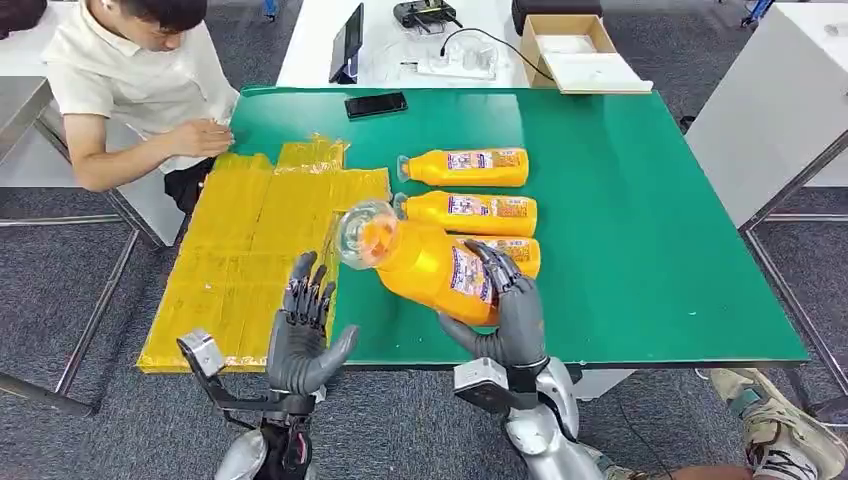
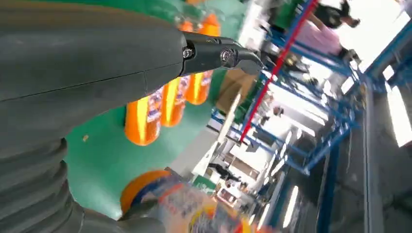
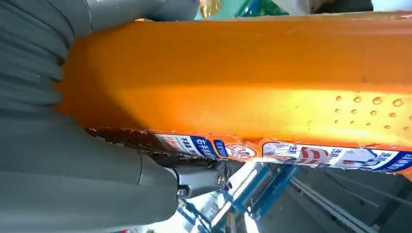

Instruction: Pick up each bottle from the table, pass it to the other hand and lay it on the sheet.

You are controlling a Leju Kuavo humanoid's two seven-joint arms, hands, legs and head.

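Observation:
My right hand (image 1: 505,310) grips an orange bottle (image 1: 425,262) lifted above the green table (image 1: 640,230), its clear cap tilted toward my left. That bottle's orange side (image 3: 243,73) lies against the right hand's palm in the right wrist view. My left hand (image 1: 302,330) is open with fingers spread, just left of the held bottle and not touching it, above the near edge of the yellow sheet (image 1: 250,240). Three more orange bottles lie on the table: one at the back (image 1: 465,167), one in the middle (image 1: 470,212), one partly hidden behind the held bottle (image 1: 520,250). The lying bottles (image 2: 165,104) also appear in the left wrist view.
A person (image 1: 130,80) sits at the far left with a hand on the sheet's far corner. A black phone (image 1: 375,104) lies at the table's back edge. Beyond it stand a white table with a cardboard box (image 1: 575,50) and cables. Bare green surface spreads to the right.

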